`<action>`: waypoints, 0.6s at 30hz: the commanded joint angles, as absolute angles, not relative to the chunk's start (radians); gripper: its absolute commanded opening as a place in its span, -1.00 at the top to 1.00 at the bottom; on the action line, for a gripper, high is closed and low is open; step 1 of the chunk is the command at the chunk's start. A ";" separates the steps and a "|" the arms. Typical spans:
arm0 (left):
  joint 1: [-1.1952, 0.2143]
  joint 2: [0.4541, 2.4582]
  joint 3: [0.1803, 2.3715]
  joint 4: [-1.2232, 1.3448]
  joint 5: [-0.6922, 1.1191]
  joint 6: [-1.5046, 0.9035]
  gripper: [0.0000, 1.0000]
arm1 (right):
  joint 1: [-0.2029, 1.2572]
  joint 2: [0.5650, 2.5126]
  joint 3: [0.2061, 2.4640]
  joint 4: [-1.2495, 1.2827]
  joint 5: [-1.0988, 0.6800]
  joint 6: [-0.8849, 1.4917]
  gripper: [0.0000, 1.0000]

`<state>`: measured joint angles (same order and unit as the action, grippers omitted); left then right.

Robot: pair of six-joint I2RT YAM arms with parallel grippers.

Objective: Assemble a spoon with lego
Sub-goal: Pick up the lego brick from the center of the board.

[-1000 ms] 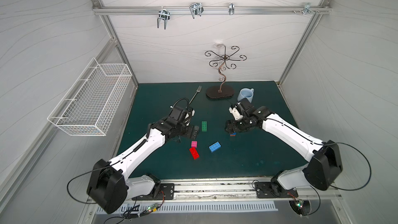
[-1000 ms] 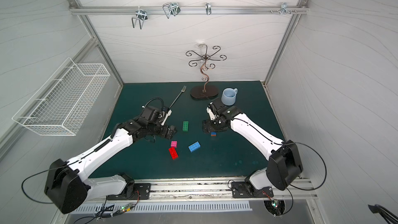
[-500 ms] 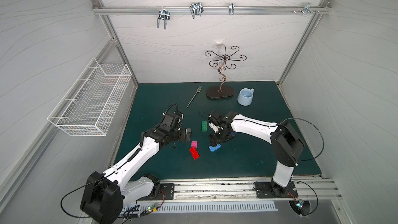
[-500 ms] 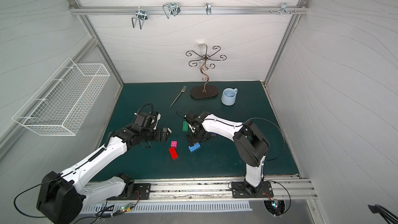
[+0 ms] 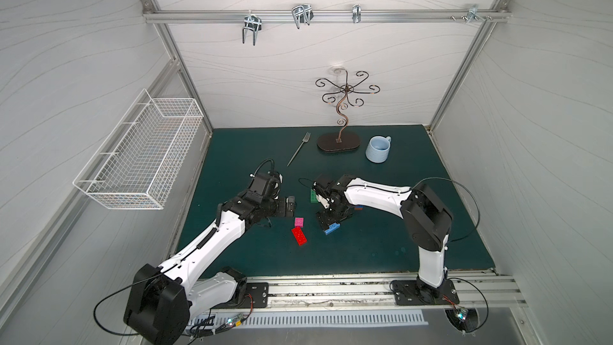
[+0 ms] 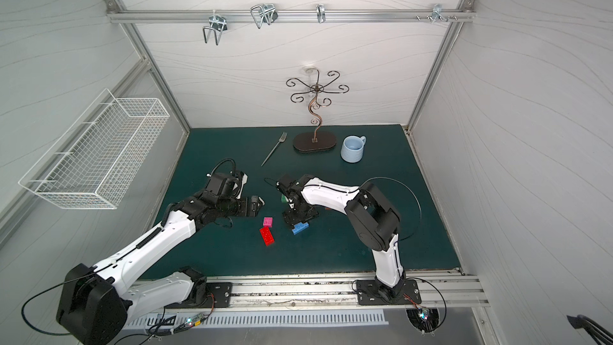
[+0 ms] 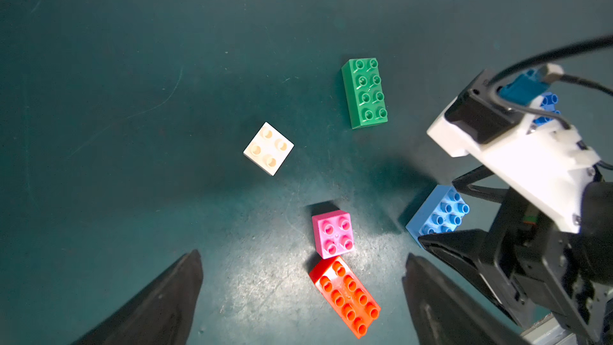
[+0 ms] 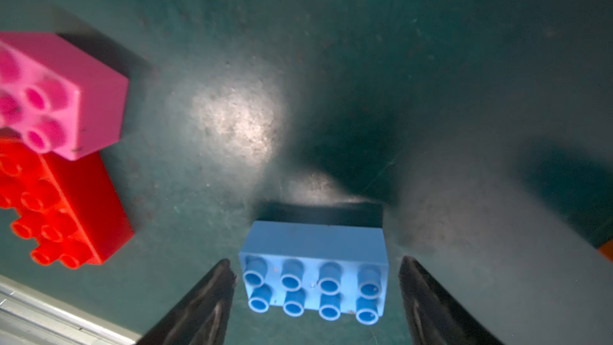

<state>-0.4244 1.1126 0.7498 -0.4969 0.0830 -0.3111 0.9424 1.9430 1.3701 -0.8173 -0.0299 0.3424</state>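
Note:
The lego lies as loose bricks on the green mat; no joined spoon is in view. My right gripper (image 8: pixel 316 280) is open and low over the light blue brick (image 8: pixel 315 270), one finger at each short end with small gaps. The same brick shows at the gripper's tip in both top views (image 5: pixel 332 228) (image 6: pixel 300 228). My left gripper (image 7: pixel 302 280) hangs open and empty above the red brick (image 7: pixel 345 297) and the pink brick (image 7: pixel 333 233), which touch. Farther off lie a cream brick (image 7: pixel 268 148) and a green brick (image 7: pixel 365 92). A short blue brick (image 7: pixel 547 107) is half hidden behind the right wrist.
A silver fork (image 5: pixel 298 149), a dark hook stand (image 5: pixel 338 143) and a pale blue mug (image 5: pixel 378 149) stand at the back of the mat. A white wire basket (image 5: pixel 139 157) hangs on the left wall. An orange sliver (image 8: pixel 607 250) shows beside the right gripper.
My right arm has swung left across the mat and come down over the light blue brick. My left gripper has drawn back a little towards the front left.

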 commanded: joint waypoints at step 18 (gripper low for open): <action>-0.420 1.123 0.765 -0.465 0.094 -0.319 -0.99 | 0.970 1.987 1.408 -0.897 0.031 0.328 -0.50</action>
<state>-0.4244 1.1152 0.7498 -0.4965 0.0875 -0.3107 0.9581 1.9762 1.4025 -0.8623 0.0177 0.3393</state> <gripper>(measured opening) 0.997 0.749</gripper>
